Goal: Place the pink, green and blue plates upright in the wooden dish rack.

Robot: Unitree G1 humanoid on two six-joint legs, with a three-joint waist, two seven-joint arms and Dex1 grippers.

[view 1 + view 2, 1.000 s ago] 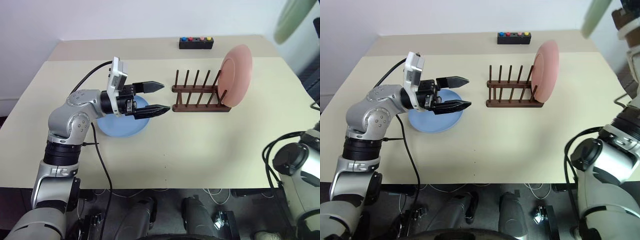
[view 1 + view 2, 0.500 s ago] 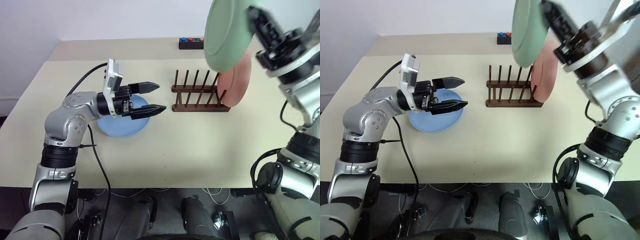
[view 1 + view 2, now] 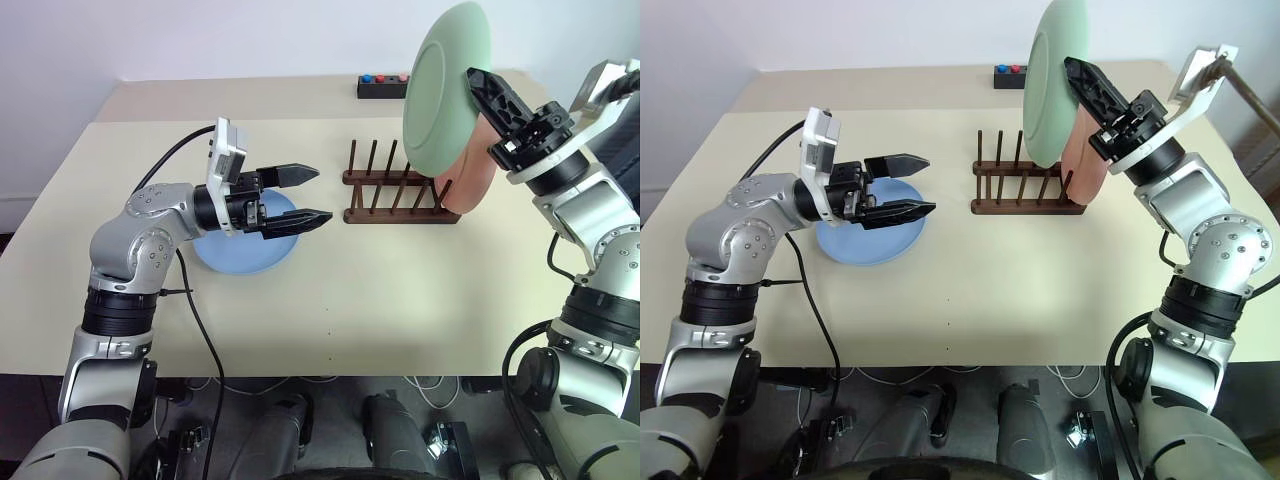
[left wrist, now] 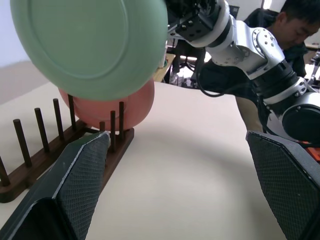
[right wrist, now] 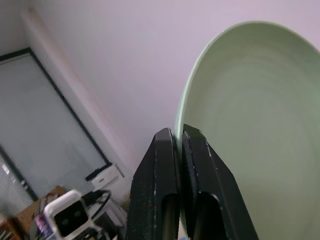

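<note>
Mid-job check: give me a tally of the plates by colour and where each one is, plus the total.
Pink plate: 1, upright in the wooden dish rack.
Green plate: 1, held above the rack by the right end effector.
Blue plate: 1, flat on the table.
Total: 3 plates.

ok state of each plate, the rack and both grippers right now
pink plate: upright in the rack's right end
green plate: held in the air above the rack
blue plate: flat on the table
wooden dish rack: other slots free
left gripper: open, empty
right gripper: shut on the green plate
</note>
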